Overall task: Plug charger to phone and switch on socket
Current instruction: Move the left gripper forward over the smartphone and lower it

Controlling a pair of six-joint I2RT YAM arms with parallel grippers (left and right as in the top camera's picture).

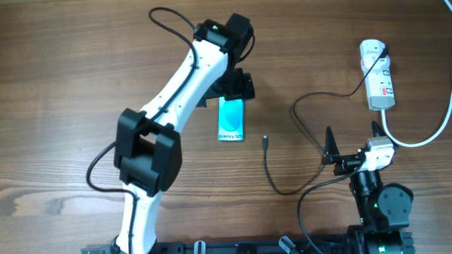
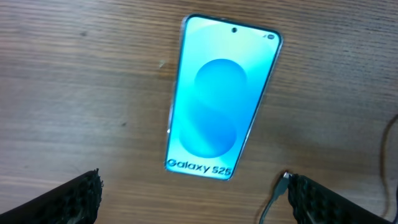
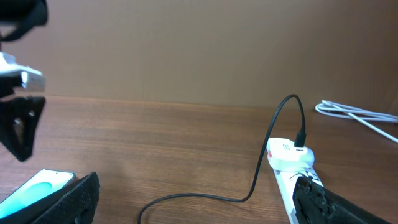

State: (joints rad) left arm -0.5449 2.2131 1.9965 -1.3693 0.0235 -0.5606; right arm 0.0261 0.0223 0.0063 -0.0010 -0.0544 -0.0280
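The phone (image 1: 231, 120) lies flat mid-table, cyan screen up; it is in the middle of the left wrist view (image 2: 217, 93) and shows at the lower left of the right wrist view (image 3: 34, 188). My left gripper (image 1: 237, 87) hovers over its far end, open and empty (image 2: 194, 182). The charger cable (image 1: 304, 102) curls from the socket (image 1: 379, 75) to its plug tip (image 1: 265, 140), which lies on the table right of the phone, next to the right finger in the left wrist view. My right gripper (image 1: 353, 143) is open and empty (image 3: 199, 199), short of the socket (image 3: 289, 155).
The socket's thick white cord (image 1: 430, 135) loops along the right edge and runs off the top right, and shows in the right wrist view (image 3: 354, 115). The left arm's white links (image 1: 172, 99) stretch diagonally across the left half of the table.
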